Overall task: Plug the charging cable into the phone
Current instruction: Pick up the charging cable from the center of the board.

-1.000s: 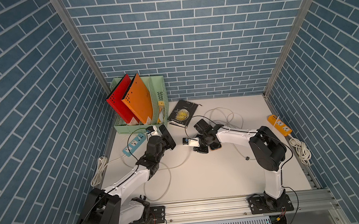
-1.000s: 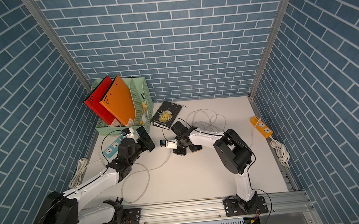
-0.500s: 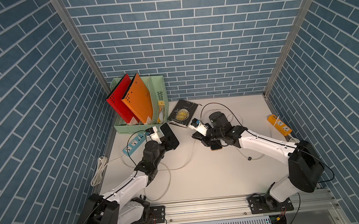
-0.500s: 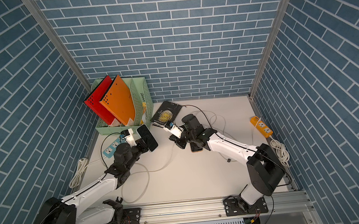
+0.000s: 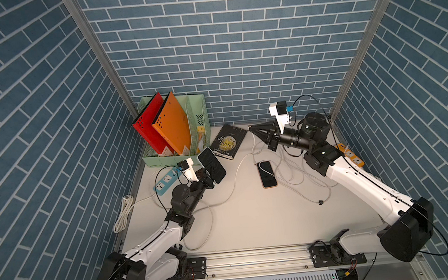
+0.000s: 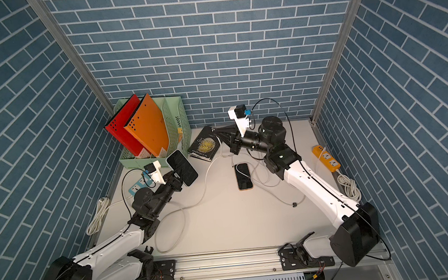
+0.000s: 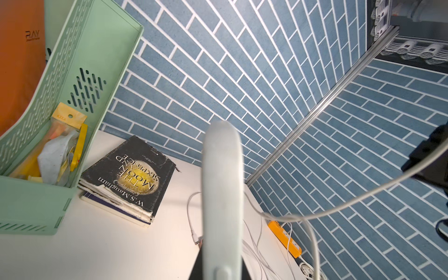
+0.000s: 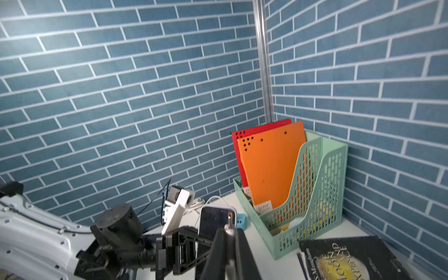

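Surface point(image 5: 252, 221): pale and flat, with white cords looped over it.
Left end effector point(image 5: 208, 174): closed tight on the phone point(image 5: 211, 165). It holds the phone up in the air, tilted, with the dark screen facing up.
Other phone point(image 5: 267, 174): lies flat on the surface between the two arms. A white cord lies across it and nothing holds it.
Right end effector point(image 8: 229, 231): pinched shut on the charging cable point(image 7: 339, 208), right behind its plug point(image 8: 229, 219). The metal tip sticks out past the fingers and points toward the lifted phone.
Done so far: I think both pick-ups are done, with the phone in one arm and the plug in the other.
Left to do: the plug and the phone are well apart in both top views. The plug has to be brought to the phone's port, lined up and pushed in. I cannot see the port.
Book point(image 7: 128, 174): lies flat by the back wall. Its cover reads "THE MOON AND SIXPENCE" and "W.S. Maugham".
Green file rack point(image 7: 106, 46): stands in the far corner, just beside the book.
Orange folder point(image 7: 19, 72): stands in the rack and reads "RAY". The smaller print under it is too tiny to read.
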